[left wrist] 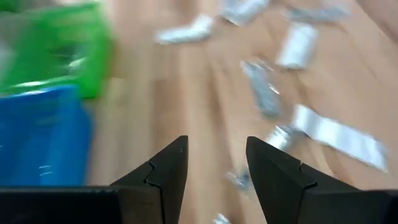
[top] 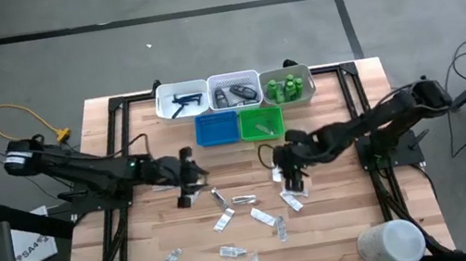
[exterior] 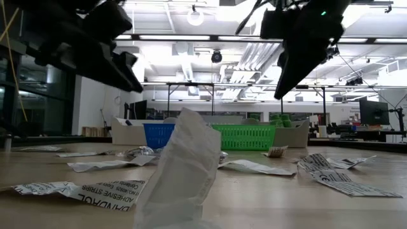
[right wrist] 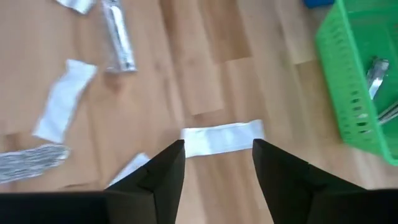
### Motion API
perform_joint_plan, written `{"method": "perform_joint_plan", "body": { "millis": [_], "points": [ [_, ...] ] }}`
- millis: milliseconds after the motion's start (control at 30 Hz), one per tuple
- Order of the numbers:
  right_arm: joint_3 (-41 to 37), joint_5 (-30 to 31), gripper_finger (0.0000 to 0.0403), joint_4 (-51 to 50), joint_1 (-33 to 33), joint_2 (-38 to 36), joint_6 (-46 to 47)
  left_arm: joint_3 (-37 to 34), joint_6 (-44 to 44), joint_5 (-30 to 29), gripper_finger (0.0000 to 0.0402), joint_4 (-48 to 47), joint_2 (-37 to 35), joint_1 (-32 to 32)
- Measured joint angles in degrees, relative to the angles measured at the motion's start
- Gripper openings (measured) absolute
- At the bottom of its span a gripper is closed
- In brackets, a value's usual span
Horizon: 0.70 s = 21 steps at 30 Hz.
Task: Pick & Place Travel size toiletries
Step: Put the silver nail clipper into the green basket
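- Packets (top: pixel 246 200), flat and white or clear, lay scattered over the lower middle of the high view, on the bare wood of the table (top: pixel 342 226).
- Right gripper (top: pixel 291 180) hung just right of centre in the high view, over the right end of that scatter; its jaws stood apart with nothing between them.
- Its wrist view showed a white flat packet (right wrist: pixel 222 138) lying on the wood just beyond the parted fingers (right wrist: pixel 165 174), untouched.
- Left gripper (top: pixel 189 186) sat left of centre in the high view, near the upper left end of the scatter; its jaws were also apart and empty, with only wood and blurred packets seen past them.
- Three white trays lined the top of the table in the high view: one held black sticks (top: pixel 182 107), the middle one dark grey pieces (top: pixel 235 94), the right one green bottles (top: pixel 286 88).
- Below them sat a blue tray (top: pixel 216 129) and a green tray (top: pixel 261 124), side by side; the green one held a few clear pieces.
- A large white cylinder (top: pixel 390 243) lay at the lower right of the high view.
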Motion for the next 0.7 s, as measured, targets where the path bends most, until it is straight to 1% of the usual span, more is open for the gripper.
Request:
{"method": "perform_joint_plan", "body": {
  "millis": [33,100,233,300,433,567,700],
  "points": [
    [0.0,0.8,0.0179,0.1,1.3,0.0,1.4,1.0,1.8,2.6,0.0161,-0.9,1.7,0.4],
    [0.0,1.8,0.0175,-0.3,3.6,0.0,3.4,3.2,5.3,5.1,0.0161,-1.6,5.5,0.7],
    [0.0,2.2,0.017,-0.8,6.8,0.0,5.8,7.2,11.0,6.2,0.0161,-5.1,12.7,0.6],
    [0.0,2.5,0.0167,-1.0,7.9,0.0,6.3,9.0,12.9,7.9,0.0162,-6.9,16.2,0.6],
    [0.0,3.2,0.0163,-1.2,9.5,0.0,7.2,11.8,15.6,8.5,0.0162,-7.3,22.1,0.6],
    [0.0,3.3,0.0161,-1.2,10.4,0.0,7.3,14.4,16.5,8.5,0.0162,-9.2,25.4,0.6],
    [0.0,3.3,0.0161,-1.5,10.6,0.0,7.2,16.1,17.4,10.7,0.0162,-14.1,27.1,0.6]
  ]
}}
